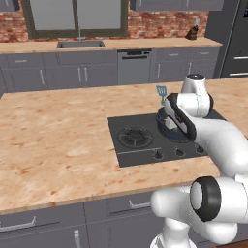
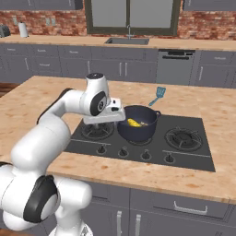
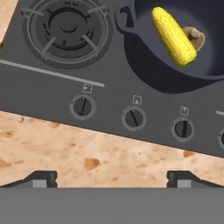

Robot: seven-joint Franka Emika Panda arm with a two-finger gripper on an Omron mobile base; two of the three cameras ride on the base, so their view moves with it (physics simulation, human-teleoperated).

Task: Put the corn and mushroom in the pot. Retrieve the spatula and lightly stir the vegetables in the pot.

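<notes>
Corn [image 3: 173, 36] and mushroom [image 3: 195, 38] lie touching inside the pot [image 2: 137, 122] on the stove [image 2: 193, 156], corn clear in the right base view too. The spatula [image 2: 157, 95] lies on the counter [image 2: 41, 99] just behind the stove. The gripper [image 3: 112, 178] hovers over the knobs [image 3: 133, 118], fingers spread wide, holding nothing.

pot [image 3: 144, 65] cut off at top and right edges, mushroom [image 3: 195, 38] partly behind corn [image 3: 173, 36]
</notes>
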